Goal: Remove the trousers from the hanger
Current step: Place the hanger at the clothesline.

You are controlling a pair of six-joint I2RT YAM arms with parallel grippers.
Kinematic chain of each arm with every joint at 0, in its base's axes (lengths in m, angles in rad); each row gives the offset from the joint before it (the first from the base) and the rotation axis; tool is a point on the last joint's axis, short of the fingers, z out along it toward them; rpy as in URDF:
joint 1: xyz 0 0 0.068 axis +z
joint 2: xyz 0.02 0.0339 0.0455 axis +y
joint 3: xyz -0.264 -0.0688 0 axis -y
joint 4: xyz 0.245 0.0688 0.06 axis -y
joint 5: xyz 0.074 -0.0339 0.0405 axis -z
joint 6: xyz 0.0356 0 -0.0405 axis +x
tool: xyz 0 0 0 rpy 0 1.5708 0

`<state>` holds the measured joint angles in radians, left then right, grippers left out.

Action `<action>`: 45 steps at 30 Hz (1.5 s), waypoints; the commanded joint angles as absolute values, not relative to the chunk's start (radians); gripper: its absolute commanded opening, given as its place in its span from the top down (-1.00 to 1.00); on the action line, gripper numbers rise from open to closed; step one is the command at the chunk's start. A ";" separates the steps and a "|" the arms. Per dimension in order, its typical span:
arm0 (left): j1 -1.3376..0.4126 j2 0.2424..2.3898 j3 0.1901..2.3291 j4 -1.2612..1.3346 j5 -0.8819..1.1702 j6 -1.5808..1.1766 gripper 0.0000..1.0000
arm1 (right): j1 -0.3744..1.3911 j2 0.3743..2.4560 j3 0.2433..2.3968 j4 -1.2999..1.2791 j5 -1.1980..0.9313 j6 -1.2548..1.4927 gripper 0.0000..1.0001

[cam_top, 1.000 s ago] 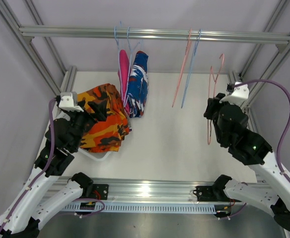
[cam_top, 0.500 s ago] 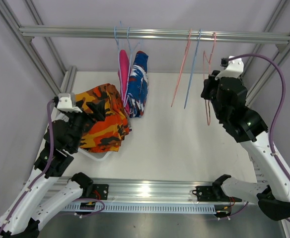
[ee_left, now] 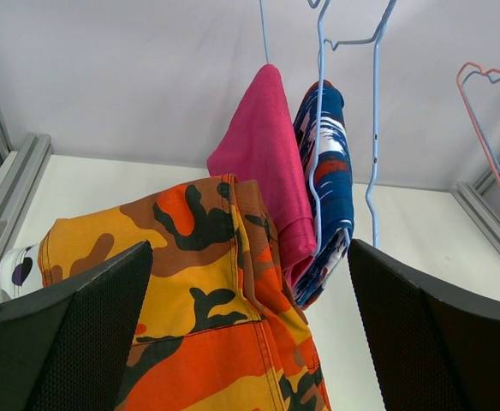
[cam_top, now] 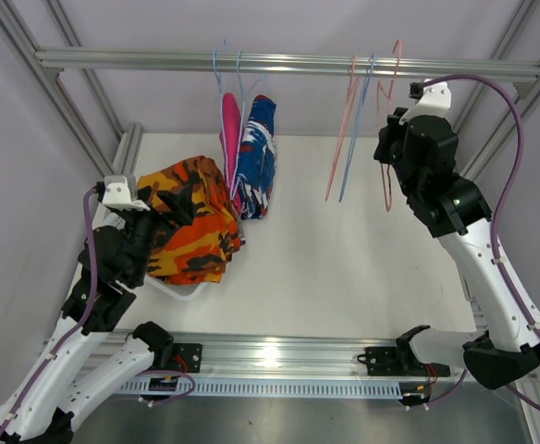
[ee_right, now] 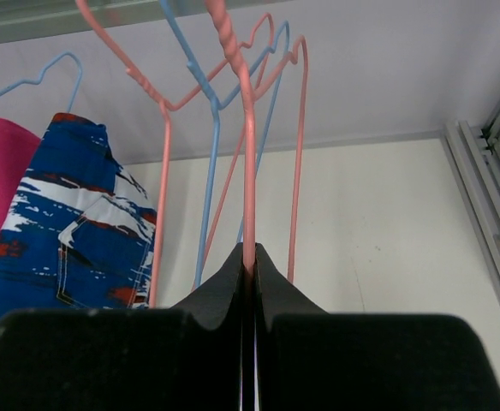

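Your left gripper (ee_left: 250,248) has its jaws spread wide and holds nothing. The orange trousers (ee_left: 207,291) lie heaped in a white bin on the table (cam_top: 344,259) directly under and ahead of it, off any hanger. Just beyond that heap and higher, the pink trousers (ee_left: 263,145) and the blue-white-red patterned trousers (ee_left: 331,180) hang touching each other, each draped over one of the two blue hangers (ee_left: 374,128).

Your right gripper (ee_right: 248,270) is pinched tight on the thin wire of a pink hanger (ee_right: 248,128), held up by the rail (cam_top: 288,63); whether its hook sits on the rail you cannot tell.

Expect the hanging pairs to be soft, limp and light; they should slide off the wire on a steady pull, yet the hangers are lighter and will likely swing along. Take the low folded end nearest your left gripper, pinching through all the layers, not a single loose edge.

Count three trousers plainly: one pink, one patterned, one orange. A scrap of white cloth (ee_left: 10,274) with a dark purple mark peeps from under the orange by your left finger, perhaps a fourth. Count five hangers: three blue and two pink. Two are loaded; the bare blue hanger (ee_right: 211,145), the other pink hanger (ee_right: 160,171) and the held one are empty.
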<state>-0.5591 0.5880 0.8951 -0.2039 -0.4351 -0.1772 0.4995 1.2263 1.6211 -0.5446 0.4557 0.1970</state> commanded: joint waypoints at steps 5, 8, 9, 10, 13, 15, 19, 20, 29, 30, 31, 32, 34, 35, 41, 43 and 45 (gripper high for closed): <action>-0.565 0.575 0.887 -0.175 -0.445 -0.158 -0.99 | 0.443 1.285 1.712 -0.520 0.364 0.192 1.00; -0.565 0.575 0.887 -0.175 -0.446 -0.156 -0.99 | 0.433 1.305 1.736 -0.522 0.347 0.192 1.00; -0.565 0.574 0.887 -0.175 -0.446 -0.156 -0.99 | 0.430 1.321 1.744 -0.522 0.342 0.192 1.00; -0.565 0.574 0.884 -0.173 -0.448 -0.155 -0.99 | 0.426 1.325 1.756 -0.523 0.341 0.193 1.00; -0.565 0.571 0.884 -0.170 -0.449 -0.155 -0.99 | 0.419 1.353 1.775 -0.525 0.327 0.195 1.00; -0.565 0.571 0.885 -0.170 -0.449 -0.153 -0.99 | 0.416 1.370 1.781 -0.525 0.324 0.199 1.00; -0.565 0.569 0.884 -0.170 -0.449 -0.153 -0.99 | 0.405 1.387 1.770 -0.517 0.319 0.202 1.00; -0.565 0.569 0.881 -0.170 -0.449 -0.153 -0.99 | 0.402 1.390 1.769 -0.514 0.316 0.201 1.00; -0.565 0.565 0.884 -0.170 -0.449 -0.152 -0.99 | 0.365 1.434 1.743 -0.502 0.270 0.218 1.00; -0.565 0.565 0.882 -0.170 -0.449 -0.152 -0.99 | 0.364 1.434 1.737 -0.499 0.268 0.219 1.00; -0.565 0.563 0.884 -0.169 -0.449 -0.152 -0.99 | 0.364 1.433 1.721 -0.497 0.267 0.221 1.00; -0.565 0.563 0.881 -0.169 -0.449 -0.152 -0.99 | 0.362 1.430 1.712 -0.491 0.264 0.222 1.00; -0.565 0.561 0.885 -0.169 -0.449 -0.152 -0.99 | 0.361 1.425 1.695 -0.488 0.264 0.224 1.00; -0.565 0.561 0.882 -0.169 -0.449 -0.152 -0.99 | 0.360 1.422 1.683 -0.483 0.262 0.225 1.00; -0.565 0.558 0.882 -0.169 -0.449 -0.152 -0.99 | 0.360 1.404 1.663 -0.482 0.245 0.233 1.00; -0.565 0.557 0.882 -0.169 -0.448 -0.153 -0.99 | 0.360 1.397 1.661 -0.482 0.245 0.232 1.00; -0.565 0.557 0.882 -0.170 -0.448 -0.153 -0.99 | 0.360 1.399 1.663 -0.486 0.244 0.232 1.00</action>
<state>-0.5591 0.5667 0.8841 -0.1993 -0.4423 -0.1738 0.3660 1.4277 1.6550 -0.5320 0.2584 0.2283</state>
